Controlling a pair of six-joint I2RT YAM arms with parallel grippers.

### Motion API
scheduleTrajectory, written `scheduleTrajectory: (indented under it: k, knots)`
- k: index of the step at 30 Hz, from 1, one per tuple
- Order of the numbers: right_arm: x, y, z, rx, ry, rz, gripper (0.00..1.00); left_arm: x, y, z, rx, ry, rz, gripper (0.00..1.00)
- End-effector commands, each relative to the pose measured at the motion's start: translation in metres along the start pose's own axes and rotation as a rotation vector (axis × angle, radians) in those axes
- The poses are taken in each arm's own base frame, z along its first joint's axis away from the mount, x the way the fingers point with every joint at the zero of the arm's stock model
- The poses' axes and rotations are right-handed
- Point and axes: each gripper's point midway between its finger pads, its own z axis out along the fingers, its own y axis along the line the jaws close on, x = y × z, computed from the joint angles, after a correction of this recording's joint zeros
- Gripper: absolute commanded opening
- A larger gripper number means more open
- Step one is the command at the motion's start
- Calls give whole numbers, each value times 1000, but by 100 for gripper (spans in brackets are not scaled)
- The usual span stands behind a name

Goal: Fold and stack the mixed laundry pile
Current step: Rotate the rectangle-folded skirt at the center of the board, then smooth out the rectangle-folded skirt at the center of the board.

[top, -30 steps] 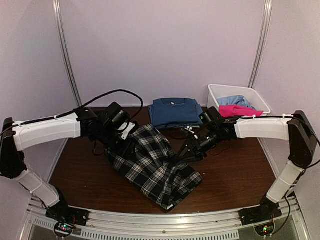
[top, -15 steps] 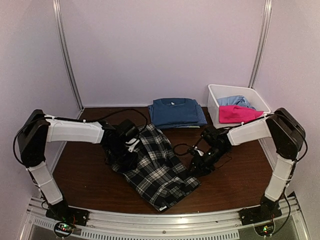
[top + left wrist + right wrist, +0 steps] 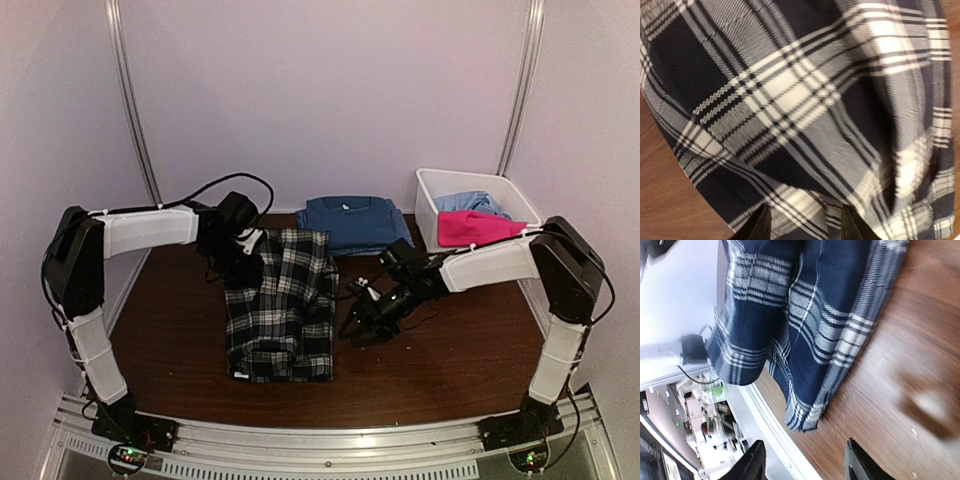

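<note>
At least five garments in sight. The black-and-white plaid shirt (image 3: 280,310) lies flat on the table (image 3: 450,365), left of centre in the overhead view. It is gathered into a rough upright rectangle with its layers doubled, and its lower edge is fairly straight and square. A folded dark blue T-shirt (image 3: 350,222) sits on a checked piece behind it at centre back. The plaid's upper right corner is just beside or touching the T-shirt's front edge; cannot tell which. The bright pink piece (image 3: 470,228) and the pale blue piece (image 3: 468,203) are heaped unfolded in the white bin (image 3: 428,200) at upper right.

Handling, my judgement: the plaid is thin woven cloth, light and limp. It will likely sag when lifted and slide on the smooth wood if dragged, and the layers will part unless pinched together. The best holds look to be the two upper corners or the doubled side hems, taking all layers at once.

The left gripper (image 3: 805,224) is over the shirt's upper left corner. Its fingers (image 3: 762,227) stand apart, with plaid spanning the gap beyond them and no fold visibly nipped. The right gripper (image 3: 805,460) hovers low off the shirt's right edge, mid-frame, claws spread with only bare wood between them.

Step in hand, as I read it: squaring the plaid before it goes onto the blue T-shirt.
</note>
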Motion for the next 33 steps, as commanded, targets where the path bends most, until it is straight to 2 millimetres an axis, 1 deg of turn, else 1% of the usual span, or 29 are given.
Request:
scheduleTrajectory:
  k: [1, 3, 4, 5, 7, 9, 11, 12, 15, 17, 22, 23, 25, 28, 33]
  knots:
    - [-10, -3, -32, 11, -158, 63, 58, 1, -57, -70, 77, -81, 79, 53]
    - [-15, -12, -32, 32, -191, 93, 61, 10, -85, -81, 101, -86, 66, 55]
    - [-18, -13, -29, 19, -197, 120, 61, 17, -97, -82, 112, -74, 57, 56]
    - [-22, -11, -26, -6, -209, 132, 61, 24, -110, -82, 124, -57, 56, 57]
    - [-30, -7, -20, -46, -236, 155, 60, 33, -128, -82, 104, -59, 47, 58]
    - [-36, -6, -12, -59, -247, 157, 60, 44, -146, -76, 89, -37, 52, 59]
    - [-38, -9, -2, -54, -241, 169, 59, 57, -152, -63, 49, 22, 30, 58]
    - [-39, -9, 3, -62, -239, 179, 58, 64, -153, -55, 22, 52, 17, 58]
    - [-41, -12, 14, -86, -240, 207, 58, 73, -155, -45, -24, 88, -26, 58]
    - [-40, -14, 23, -89, -230, 218, 58, 75, -153, -39, -49, 98, -57, 57]
    - [-42, -20, 39, -101, -223, 246, 58, 80, -135, -26, -177, 128, -100, 56]
    - [-42, -22, 42, -104, -221, 250, 57, 81, -134, -23, -188, 137, -104, 55]
    - [-41, -26, 49, -109, -205, 263, 54, 83, -137, -15, -177, 152, -108, 52]
    - [-38, -29, 55, -125, -196, 284, 50, 84, -141, -7, -160, 160, -109, 45]
    - [-34, -34, 60, -121, -190, 307, 42, 88, -134, 2, -177, 168, -132, 31]
